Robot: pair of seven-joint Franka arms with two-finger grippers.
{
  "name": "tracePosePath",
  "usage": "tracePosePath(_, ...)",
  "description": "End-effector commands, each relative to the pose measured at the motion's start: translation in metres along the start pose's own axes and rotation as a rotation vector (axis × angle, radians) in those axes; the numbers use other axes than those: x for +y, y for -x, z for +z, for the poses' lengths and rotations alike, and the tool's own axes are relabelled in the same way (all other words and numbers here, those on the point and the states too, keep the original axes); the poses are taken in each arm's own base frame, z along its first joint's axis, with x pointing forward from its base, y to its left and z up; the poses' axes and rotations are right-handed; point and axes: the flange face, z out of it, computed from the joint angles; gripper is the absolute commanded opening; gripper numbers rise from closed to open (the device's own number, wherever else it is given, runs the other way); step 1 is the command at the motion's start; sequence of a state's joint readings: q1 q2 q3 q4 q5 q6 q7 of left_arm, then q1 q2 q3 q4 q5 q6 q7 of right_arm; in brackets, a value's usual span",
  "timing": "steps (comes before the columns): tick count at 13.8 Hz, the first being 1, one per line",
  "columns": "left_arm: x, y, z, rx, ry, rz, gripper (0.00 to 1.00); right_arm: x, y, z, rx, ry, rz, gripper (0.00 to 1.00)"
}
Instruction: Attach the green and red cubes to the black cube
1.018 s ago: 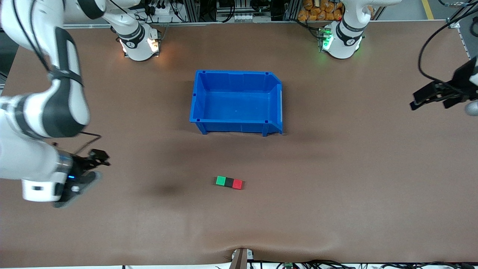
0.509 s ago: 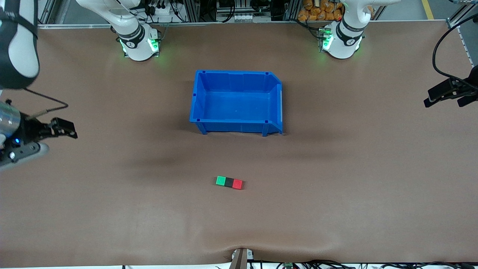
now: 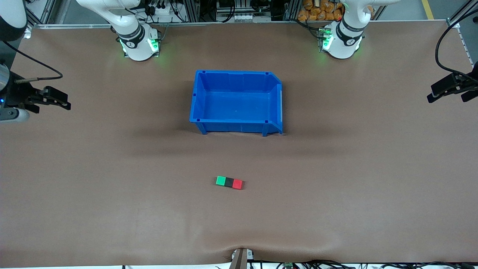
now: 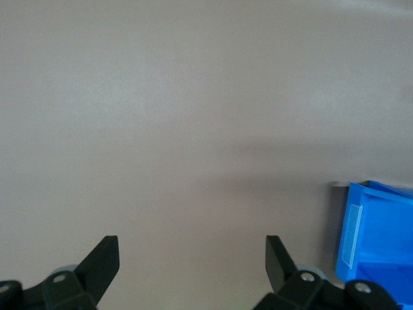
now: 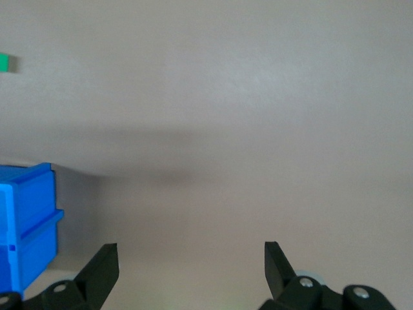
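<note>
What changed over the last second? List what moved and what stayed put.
The right gripper pulled away from the cubes toward the right arm's end of the table and the robots' side, open and empty. The left gripper retreated slightly toward the left arm's end, also open. The green cube, black cube and red cube stayed joined in a row; the blue bin did not move.

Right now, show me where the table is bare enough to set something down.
Bare table runs between the blue bin and the joined green cube, black cube and red cube, and toward both ends, under the open left gripper and right gripper. Nowhere is crowded.
</note>
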State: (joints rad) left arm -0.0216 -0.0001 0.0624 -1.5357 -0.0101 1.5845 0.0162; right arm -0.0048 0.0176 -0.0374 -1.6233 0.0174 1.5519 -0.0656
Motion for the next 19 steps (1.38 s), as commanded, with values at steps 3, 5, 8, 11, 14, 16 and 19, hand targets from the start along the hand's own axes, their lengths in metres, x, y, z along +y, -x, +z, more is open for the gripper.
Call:
tracePosePath(3, -0.001, 0.001, -0.008, 0.011, -0.006, 0.022, 1.00, 0.018, 0.017, -0.005, 0.005, -0.021, 0.111, 1.00)
tracePosePath(5, 0.003, -0.001, -0.011, 0.020, -0.004, 0.022, 1.00, 0.030, 0.018, -0.005, 0.002, -0.026, 0.133, 1.00)
tracePosePath(8, 0.004, -0.003, -0.013, 0.025, -0.006, 0.005, 1.00, 0.029, 0.018, -0.010, 0.021, -0.033, 0.119, 1.00)
tracePosePath(11, 0.006, -0.003, -0.012, 0.020, -0.004, -0.022, 1.00, 0.029, 0.016, -0.013, 0.031, -0.032, 0.113, 1.00)
tracePosePath(14, 0.007, -0.003, -0.010, 0.011, -0.010, -0.035, 1.00, 0.028, 0.015, -0.013, 0.032, -0.031, 0.110, 1.00)
tracePosePath(16, 0.007, -0.003, -0.010, 0.011, -0.010, -0.033, 1.00, 0.026, 0.014, -0.012, 0.029, -0.031, 0.107, 1.00)
tracePosePath(19, 0.008, -0.003, -0.010, 0.011, -0.011, -0.032, 1.00, 0.025, 0.012, -0.011, 0.035, -0.031, 0.105, 1.00)
